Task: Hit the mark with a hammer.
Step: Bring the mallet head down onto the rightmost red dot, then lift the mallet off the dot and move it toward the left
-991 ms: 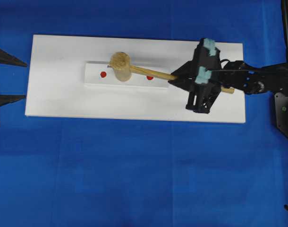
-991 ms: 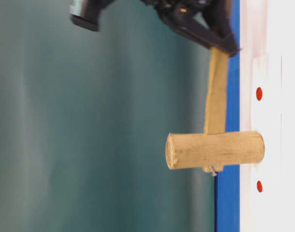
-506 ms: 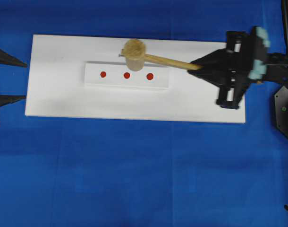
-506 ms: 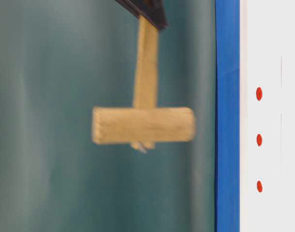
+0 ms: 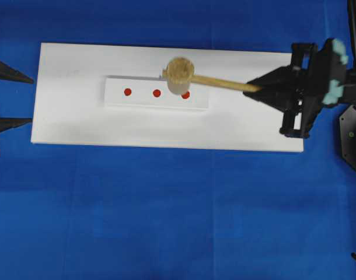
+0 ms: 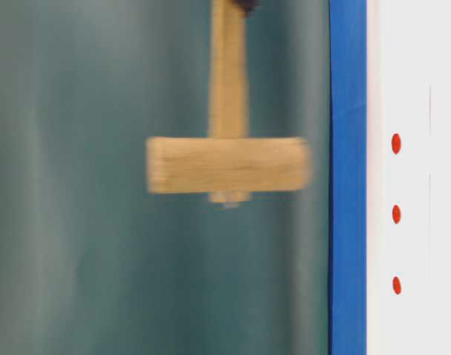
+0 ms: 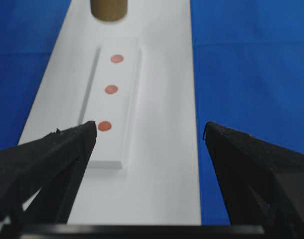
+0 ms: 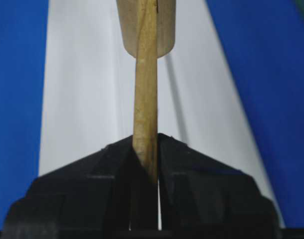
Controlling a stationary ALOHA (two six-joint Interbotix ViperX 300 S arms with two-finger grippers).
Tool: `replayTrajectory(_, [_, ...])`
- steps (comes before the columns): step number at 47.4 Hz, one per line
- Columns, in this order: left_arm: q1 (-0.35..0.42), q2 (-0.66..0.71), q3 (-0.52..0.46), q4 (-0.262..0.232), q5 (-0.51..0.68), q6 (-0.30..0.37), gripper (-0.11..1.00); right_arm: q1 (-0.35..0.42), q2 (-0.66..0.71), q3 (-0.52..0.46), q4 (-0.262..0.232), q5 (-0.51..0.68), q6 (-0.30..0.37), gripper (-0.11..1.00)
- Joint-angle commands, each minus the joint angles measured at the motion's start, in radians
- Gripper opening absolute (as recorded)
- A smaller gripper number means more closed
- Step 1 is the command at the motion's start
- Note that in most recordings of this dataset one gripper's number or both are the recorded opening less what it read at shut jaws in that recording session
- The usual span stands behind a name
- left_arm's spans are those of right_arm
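Overhead, your right hand (image 5: 255, 89) is clamped on the slim handle of the hammer (image 5: 181, 74), a pale wooden mallet whose thick round head shows end-on over the right end of the raised white strip (image 5: 156, 92), above the rightmost of its three red marks (image 5: 128, 91) (that mark peeks out at the head's lower edge). The strip lies on a white board (image 5: 166, 125) on the blue tabletop (image 5: 166, 216).

At table level (the view is turned on its side), the hammer (image 6: 228, 164) is blurred, its cylindrical head held clear of the board (image 6: 414, 89), with the three marks (image 6: 396, 214) in a row along the surface.

From your left wrist, the left hand (image 7: 150, 137) stands wide apart, holding nothing; the strip (image 7: 112, 107) runs ahead, the mallet head (image 7: 108, 9) beyond its far end.

From your right wrist, the flat handle (image 8: 145, 89) runs straight out of the pinching hand (image 8: 144, 169) to the head, over the board (image 8: 82, 99).
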Motion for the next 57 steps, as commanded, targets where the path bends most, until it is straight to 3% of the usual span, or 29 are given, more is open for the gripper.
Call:
replayTrajectory(1, [0.002,0.012,-0.011,-0.002,-0.008,-0.002,0.87,-0.003,0.081,0.009,0.026,-0.015,0.009,0.03])
replayTrajectory(7, [0.002,0.012,-0.011,-0.002,-0.008,-0.002,0.87,-0.005,0.218,0.020,0.074,-0.009,0.021,0.03])
replayTrajectory(14, [0.000,0.011,-0.011,-0.002,-0.008,-0.002,0.87,-0.003,0.209,-0.002,0.080,-0.009,0.014,0.03])
replayTrajectory(34, [0.000,0.012,-0.011,0.000,-0.008,-0.002,0.87,0.003,-0.046,-0.083,0.002,0.026,-0.018,0.03])
replayTrajectory(57, [0.002,0.012,-0.011,-0.002,-0.008,-0.006,0.87,0.005,0.083,-0.195,-0.002,0.034,-0.026,0.03])
